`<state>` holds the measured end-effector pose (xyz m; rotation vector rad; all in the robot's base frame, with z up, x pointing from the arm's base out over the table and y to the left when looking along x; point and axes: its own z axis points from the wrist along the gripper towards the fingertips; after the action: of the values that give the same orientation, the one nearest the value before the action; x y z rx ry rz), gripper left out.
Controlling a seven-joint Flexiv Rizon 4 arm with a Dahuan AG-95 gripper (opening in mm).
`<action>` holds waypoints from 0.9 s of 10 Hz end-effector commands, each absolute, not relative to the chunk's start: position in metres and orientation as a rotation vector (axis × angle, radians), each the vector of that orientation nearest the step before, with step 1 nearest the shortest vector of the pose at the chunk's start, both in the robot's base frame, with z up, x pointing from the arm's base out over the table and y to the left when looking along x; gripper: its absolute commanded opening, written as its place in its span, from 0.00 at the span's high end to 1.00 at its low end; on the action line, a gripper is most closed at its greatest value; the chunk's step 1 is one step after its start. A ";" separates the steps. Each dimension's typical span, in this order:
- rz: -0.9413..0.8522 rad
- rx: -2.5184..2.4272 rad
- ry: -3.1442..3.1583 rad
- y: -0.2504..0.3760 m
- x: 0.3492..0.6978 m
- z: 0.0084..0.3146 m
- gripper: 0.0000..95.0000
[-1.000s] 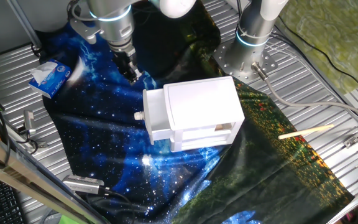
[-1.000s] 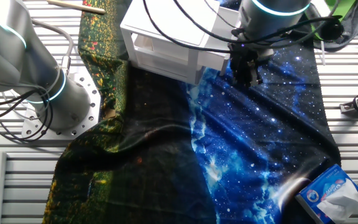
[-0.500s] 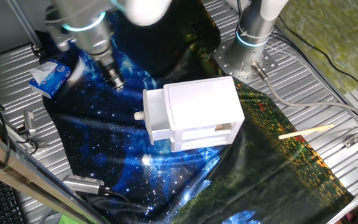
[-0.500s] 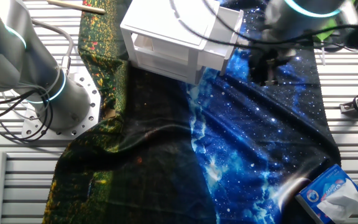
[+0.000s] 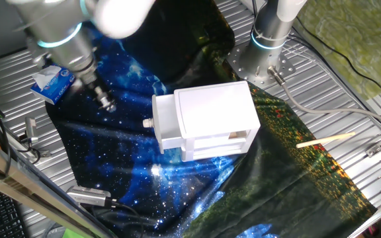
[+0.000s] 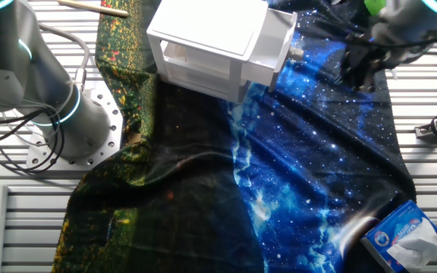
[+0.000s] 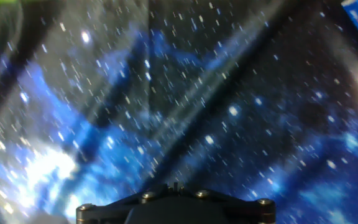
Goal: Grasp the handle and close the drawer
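The white cabinet point(image 5: 215, 116) stands on the starry blue cloth. Its drawer point(image 5: 165, 123) sticks out a little on the left, with the small white round handle point(image 5: 147, 123) on its front. In the other fixed view the drawer point(image 6: 279, 39) and handle point(image 6: 297, 54) point right. My gripper point(image 5: 105, 103) hangs over the cloth well left of the handle, apart from it, blurred by motion; it also shows in the other fixed view point(image 6: 353, 73). Its fingers look shut and empty. The hand view shows blurred cloth, the fingertips point(image 7: 176, 185) and a corner of the blue tissue pack; drawer and handle are out of that view.
A blue tissue pack point(image 5: 53, 80) lies on the cloth's edge beyond the gripper, also seen in the other fixed view point(image 6: 402, 235). A second arm's base point(image 5: 264, 58) stands behind the cabinet. A wooden stick point(image 5: 326, 139) lies to the right. Cables run along the table's front.
My gripper has swept away from the drawer front, from just behind the cabinet's corner out over the blue cloth towards the tissue pack. The cabinet and drawer have not moved.
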<state>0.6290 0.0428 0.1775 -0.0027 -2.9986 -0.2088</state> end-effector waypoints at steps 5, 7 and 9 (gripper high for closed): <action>-0.196 -0.019 -3.018 0.071 0.652 0.176 1.00; -0.217 -0.031 -3.020 0.076 0.651 0.172 1.00; -0.232 -0.069 -3.015 0.086 0.650 0.169 1.00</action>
<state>0.6485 0.0896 0.1677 -0.0601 -3.0176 -0.2355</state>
